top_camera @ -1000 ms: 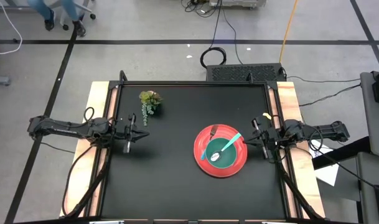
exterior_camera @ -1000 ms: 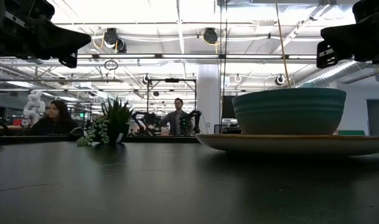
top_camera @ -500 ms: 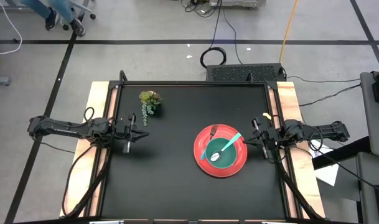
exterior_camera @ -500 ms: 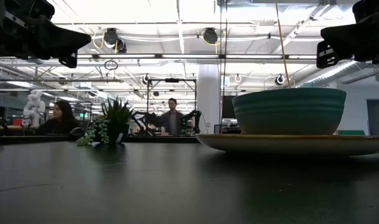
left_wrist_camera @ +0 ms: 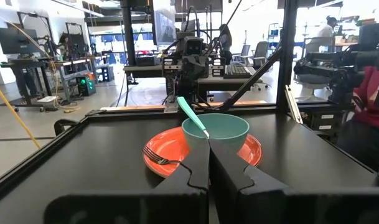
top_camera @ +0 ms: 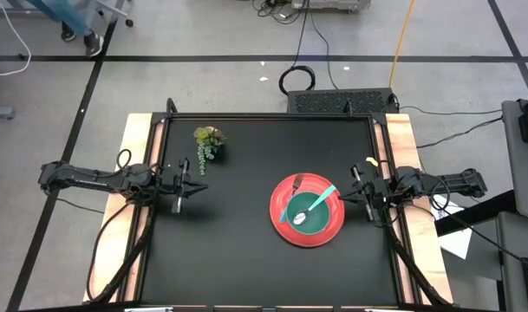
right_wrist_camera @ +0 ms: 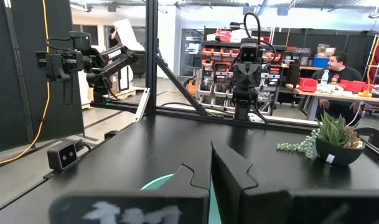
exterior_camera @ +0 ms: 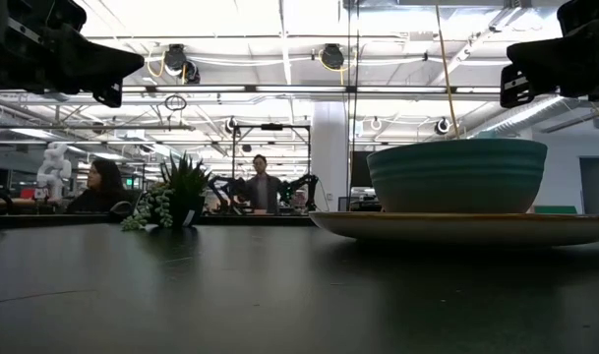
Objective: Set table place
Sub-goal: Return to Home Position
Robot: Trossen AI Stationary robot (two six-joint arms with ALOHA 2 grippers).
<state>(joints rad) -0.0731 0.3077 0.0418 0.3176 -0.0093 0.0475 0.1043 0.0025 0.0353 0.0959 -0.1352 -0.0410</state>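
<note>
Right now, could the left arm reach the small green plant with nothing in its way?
Probably yes. The left gripper hangs above the table, at its left side, fingers shut and empty; the plant stands close by, and only bare table lies between them.

A grey floor (top_camera: 203, 87) is crossed by black tape lines (top_camera: 246, 58). Strip lights (exterior_camera: 279, 88) hang below an open ceiling. A white pillar (exterior_camera: 330, 147), shelves of red bins (right_wrist_camera: 223, 37) and a workbench (right_wrist_camera: 338, 93) stand behind.

Plate (top_camera: 309, 241) right of centre on the table (top_camera: 237, 260), bowl (top_camera: 321, 219) on it, spoon (top_camera: 321, 199) in the bowl, fork (left_wrist_camera: 159, 157) on the plate left of the bowl, plant (top_camera: 209, 141) back left, left gripper (top_camera: 194, 186) by the left edge, right gripper (top_camera: 348, 196) just right of the plate.
</note>
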